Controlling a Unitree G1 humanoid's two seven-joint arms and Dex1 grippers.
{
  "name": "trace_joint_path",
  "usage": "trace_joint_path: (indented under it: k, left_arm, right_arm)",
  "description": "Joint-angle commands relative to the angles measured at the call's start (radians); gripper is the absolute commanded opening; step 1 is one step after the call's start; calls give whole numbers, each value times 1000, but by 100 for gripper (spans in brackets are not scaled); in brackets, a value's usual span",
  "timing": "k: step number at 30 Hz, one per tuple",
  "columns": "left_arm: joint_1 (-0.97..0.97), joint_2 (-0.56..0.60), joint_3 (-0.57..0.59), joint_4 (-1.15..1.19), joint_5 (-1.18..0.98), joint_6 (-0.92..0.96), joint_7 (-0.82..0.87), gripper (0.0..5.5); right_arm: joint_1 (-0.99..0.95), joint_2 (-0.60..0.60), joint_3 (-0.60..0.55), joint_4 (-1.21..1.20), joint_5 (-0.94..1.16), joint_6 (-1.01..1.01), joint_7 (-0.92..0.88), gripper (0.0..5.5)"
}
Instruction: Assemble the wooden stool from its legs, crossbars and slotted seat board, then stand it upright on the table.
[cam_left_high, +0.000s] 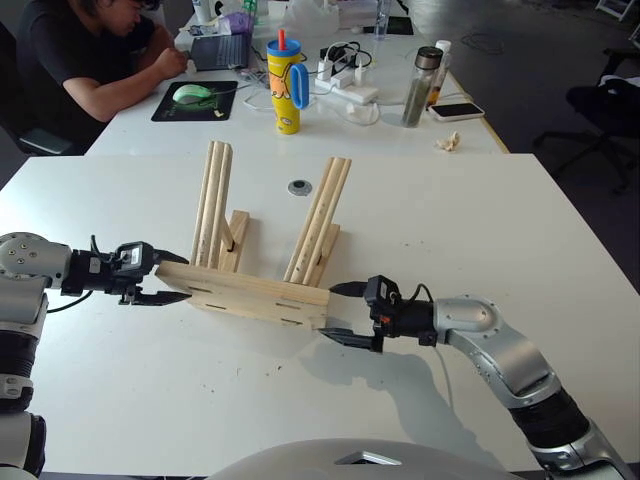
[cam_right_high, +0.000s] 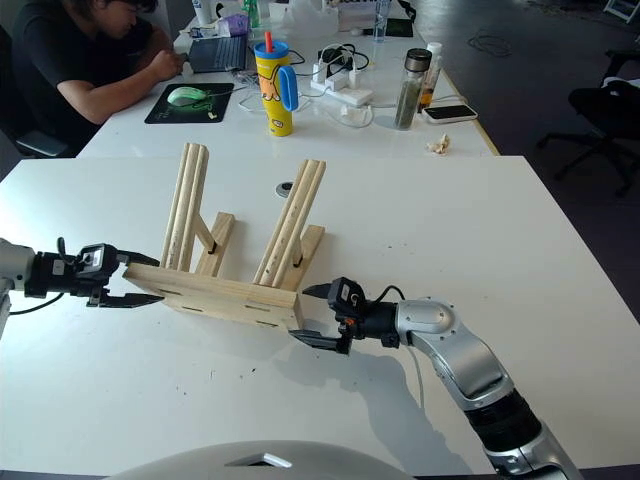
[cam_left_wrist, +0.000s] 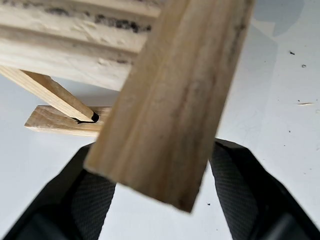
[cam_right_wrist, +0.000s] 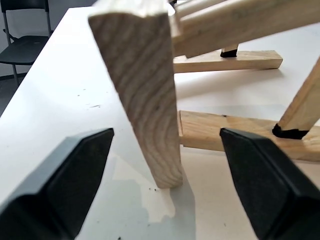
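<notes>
The white desk (cam_left_high: 480, 230) carries the wooden stool (cam_left_high: 308, 250), which lies tipped on its side well in from the near edge, toward the left of centre. Nearest is the slotted seat board (cam_left_high: 250, 292), standing on its long edge and running across the desk.

At the board's right end is the right gripper (cam_left_high: 330, 312). Its black fingers (cam_right_wrist: 70, 175) are spread wide, one on each side of the end grain, with clear gaps to the wood. At the left end is the left gripper (cam_left_high: 187, 279). Its fingers (cam_left_wrist: 240, 190) are also spread around the board's end, close to the wood. Whether they touch it cannot be told.

Two pairs of legs (cam_left_high: 212, 200) slope from the board toward the far edge. Short crossbars (cam_left_high: 237, 240) lie on the desk beneath them. Beyond, a round grommet (cam_left_high: 299, 187) sits in the desktop between the legs.
</notes>
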Motion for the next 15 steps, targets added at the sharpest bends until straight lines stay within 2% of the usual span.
trace_joint_path:
  k: [1,5,12,15]
  left_arm:
    - [-17,12,-9,33,18,-14,-10,302]
    - [-29,-1,-13,53,13,-19,-14,302]
    - [-31,-7,6,23,-44,83,-27,200]
    - [-20,3,14,7,-73,144,-48,177]
  right_arm:
    - [-22,26,4,25,-4,-14,3,321]
    - [-24,36,1,39,-1,-12,6,256]
    - [-45,56,-39,76,48,3,24,147]
    - [-56,58,-75,91,93,32,47,138]
